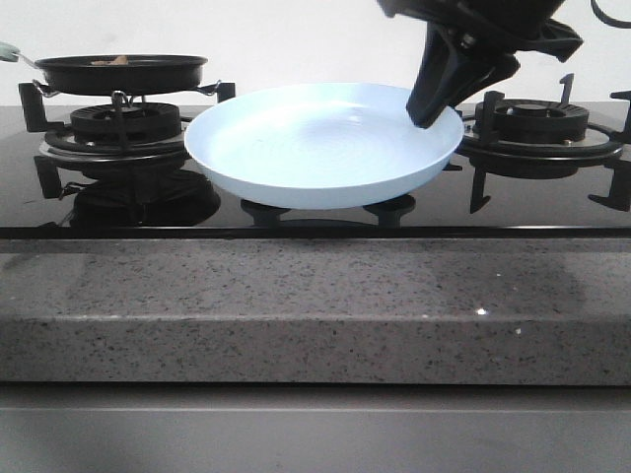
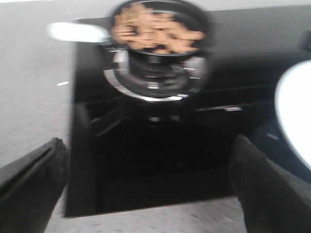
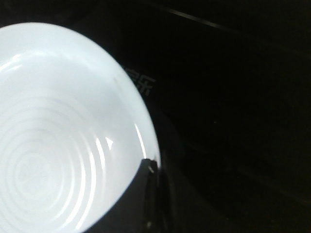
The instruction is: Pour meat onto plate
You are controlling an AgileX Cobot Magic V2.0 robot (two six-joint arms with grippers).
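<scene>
The plate (image 1: 315, 148) is held mid-frame above the stove (image 1: 315, 212), the frying pan (image 1: 123, 71) holding the meat (image 2: 155, 30) on the burner (image 1: 123, 123) upper left, another burner (image 1: 537, 118) upper right

The right pincer (image 1: 426, 116) blocks the plate (image 1: 296, 158) at its right rim; the plate's left side lies open above.

- A speckled grey stone table (image 1: 315, 305) carries a glossy black glass hob (image 1: 315, 212).
- Left burner grate (image 1: 123, 123) bears a black frying pan (image 1: 123, 71) holding meat (image 2: 155, 30).
- The pale blue-white plate (image 1: 325, 143) is held right of that pan, above the hob's middle.
- Another burner (image 1: 537, 123) stands right of the plate.
</scene>
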